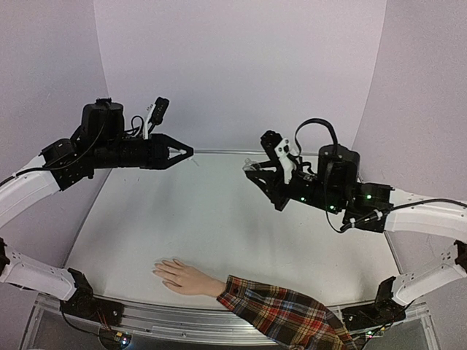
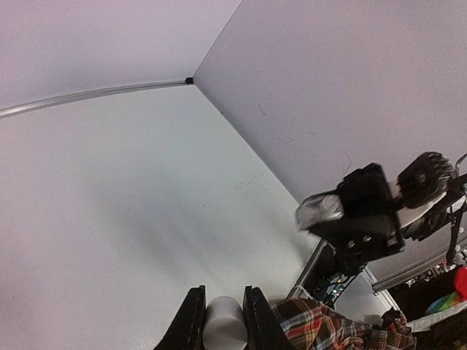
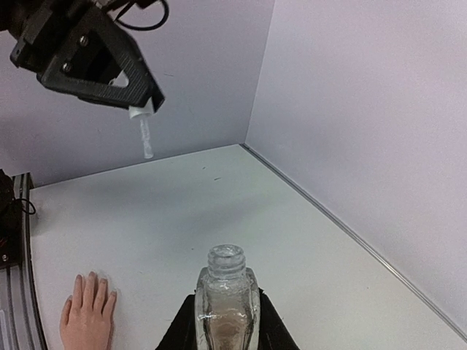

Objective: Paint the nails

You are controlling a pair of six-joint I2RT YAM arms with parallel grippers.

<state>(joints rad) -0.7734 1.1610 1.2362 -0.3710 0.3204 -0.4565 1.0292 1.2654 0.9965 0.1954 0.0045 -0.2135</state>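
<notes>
Well below the brush [image 3: 147,140], the nails [image 3: 93,278]

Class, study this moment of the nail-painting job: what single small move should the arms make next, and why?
Probably swing the left gripper down toward the mannequin hand, bringing the brush over the nails. The brush is already out of the open bottle held by the right gripper, and hangs high above the table, far from that hand.
</notes>
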